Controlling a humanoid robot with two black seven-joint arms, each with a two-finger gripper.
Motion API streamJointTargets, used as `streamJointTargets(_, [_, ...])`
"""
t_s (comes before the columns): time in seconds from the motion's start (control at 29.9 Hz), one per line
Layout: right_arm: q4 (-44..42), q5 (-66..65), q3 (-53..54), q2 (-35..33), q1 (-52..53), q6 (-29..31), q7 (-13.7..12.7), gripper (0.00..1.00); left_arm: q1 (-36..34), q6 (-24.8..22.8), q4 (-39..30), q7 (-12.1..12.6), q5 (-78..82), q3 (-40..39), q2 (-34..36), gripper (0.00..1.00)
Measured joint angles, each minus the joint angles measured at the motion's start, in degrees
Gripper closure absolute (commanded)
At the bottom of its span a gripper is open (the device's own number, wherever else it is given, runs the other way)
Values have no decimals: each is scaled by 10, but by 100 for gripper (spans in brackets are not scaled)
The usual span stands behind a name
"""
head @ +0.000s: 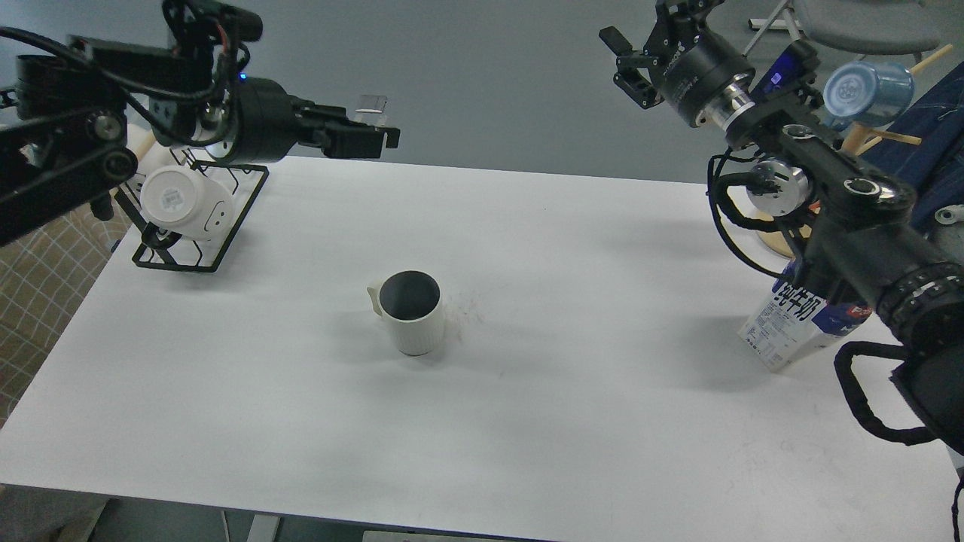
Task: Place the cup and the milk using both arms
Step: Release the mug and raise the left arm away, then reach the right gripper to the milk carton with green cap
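The cup (411,316) is an off-white mug with a dark inside. It stands upright and alone near the middle of the white table (527,421), its small handle to the left. The milk carton (787,325) stands at the table's right edge, blue and white with Chinese characters, its top hidden behind my right arm. My left gripper (376,138) is open and empty, held high over the table's far left, well away from the cup. My right gripper (626,59) is open and empty, raised beyond the far right edge, far above the carton.
A black wire rack (197,248) at the far left corner holds a smooth white mug (184,199) with a face print. A blue mug (866,89) hangs on a wooden peg stand at the far right. Checked cloth (30,301) lies left of the table.
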Motion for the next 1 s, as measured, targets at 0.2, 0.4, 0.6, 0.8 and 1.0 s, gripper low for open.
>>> streamJointTargets(0.2, [135,-6,-71,-162,35,0,-1,0,13,0,23,1,-104,-37,4,6])
streamJointTargets(0.4, [305,-106,-89,-349,37,0,-1,0,36,10,32,1,-303,-38,-8,6])
streamJointTargets(0.6, [474,-262,-89,-547,10,-37,1,0,62,86,45,1,-417,-51,-42,6])
streamJointTargets(0.8, [568,-441,-117,-692,-41,-156,10,0,128,95,86,7,-429,-146,-100,6])
streamJointTargets(1.0, [581,-563,-269,-763,-109,-414,11,0,151,93,90,18,-427,-170,-126,6])
